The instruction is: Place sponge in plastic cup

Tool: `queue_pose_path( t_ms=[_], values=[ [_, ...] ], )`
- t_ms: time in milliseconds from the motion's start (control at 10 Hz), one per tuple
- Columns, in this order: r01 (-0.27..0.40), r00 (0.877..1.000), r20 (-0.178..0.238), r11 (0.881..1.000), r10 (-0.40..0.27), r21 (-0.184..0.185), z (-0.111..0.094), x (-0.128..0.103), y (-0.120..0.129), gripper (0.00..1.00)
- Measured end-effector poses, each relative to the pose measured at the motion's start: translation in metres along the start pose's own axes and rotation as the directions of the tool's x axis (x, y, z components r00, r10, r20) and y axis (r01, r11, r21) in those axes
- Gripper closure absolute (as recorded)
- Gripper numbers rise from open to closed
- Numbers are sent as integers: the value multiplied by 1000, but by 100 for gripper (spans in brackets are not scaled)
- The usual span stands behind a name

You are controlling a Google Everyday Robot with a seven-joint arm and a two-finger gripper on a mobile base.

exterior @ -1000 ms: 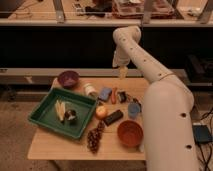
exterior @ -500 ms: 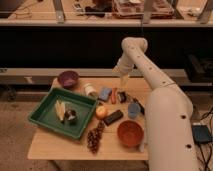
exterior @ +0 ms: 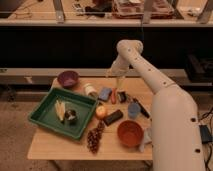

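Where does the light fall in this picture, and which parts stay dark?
Camera view: warm, even light covers the table, the sponge and the plastic cup. Camera view: the band behind the table is nearly black. Camera view: the pincer hangs over the table's back part, pale against that dark.

Table [exterior: 55,149], tray [exterior: 46,111] on its 9 o'clock side, far bowl [exterior: 68,78] at the tray's 12 o'clock, sponge [exterior: 105,93] near table centre, plastic cup [exterior: 133,110] at the sponge's 4 o'clock, near bowl [exterior: 129,133] at the cup's 6 o'clock, gripper [exterior: 118,82] above the table at the sponge's 1 o'clock
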Motion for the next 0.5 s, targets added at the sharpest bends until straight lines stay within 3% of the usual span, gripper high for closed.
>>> queue_pose_path(
  t_ms=[200,400,500],
  values=[
    [44,999,-12,999,-44,-29,13,-11,0,37],
    [59,997,-52,996,-62,-62,36,-21,-1,54],
    [54,997,-49,996,-57,-69,44,-21,-1,58]
  ],
)
